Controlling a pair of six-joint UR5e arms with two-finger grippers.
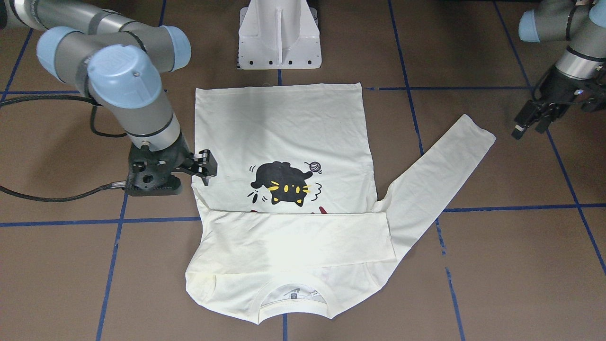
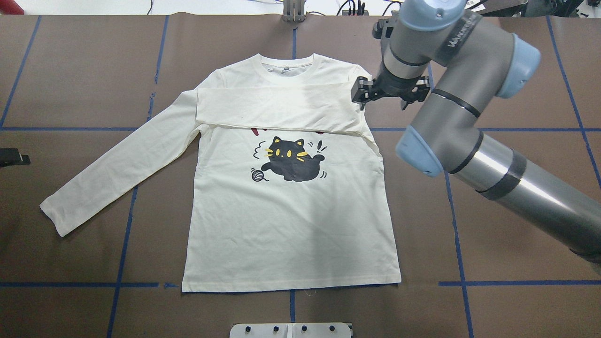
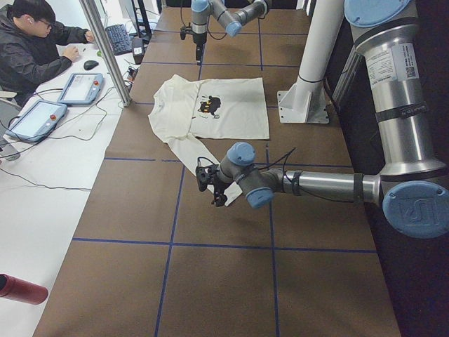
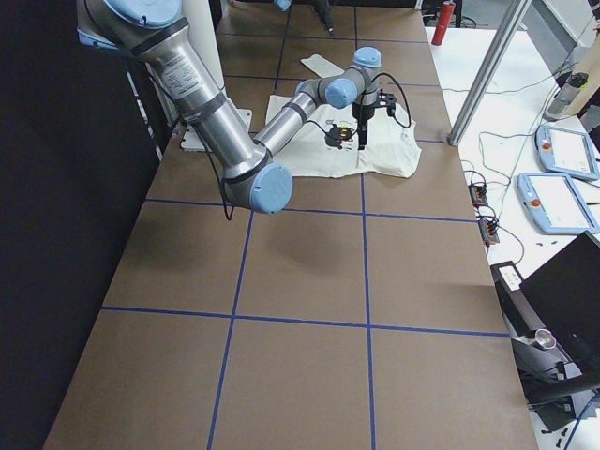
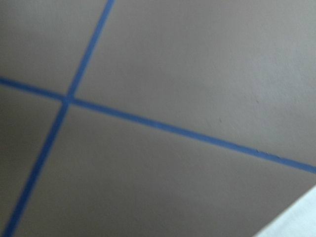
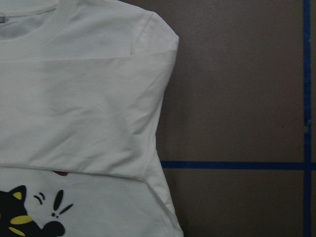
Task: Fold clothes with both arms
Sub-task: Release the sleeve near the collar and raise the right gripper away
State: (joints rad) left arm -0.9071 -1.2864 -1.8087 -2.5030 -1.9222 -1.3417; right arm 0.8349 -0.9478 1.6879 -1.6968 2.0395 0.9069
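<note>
**Shirt lies flat, one sleeve folded in**

The left gripper (image 1: 529,129) is on the left with its fingers apart. It holds nothing and is near the end of the long sleeve (image 2: 108,178). That sleeve lies stretched out on the brown table (image 2: 70,70). The shirt (image 2: 291,234) lies flat in the middle, with the cat (image 2: 293,159) facing up. The other sleeve (image 2: 281,110) is folded across the chest. The right gripper (image 2: 380,93) is by the shirt's right shoulder. Its fingers look apart and hold nothing.

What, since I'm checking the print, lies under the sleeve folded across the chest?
The folded sleeve covers the T-shirt chest; only red tips of print peek out below its edge. The rest is hidden.
</note>
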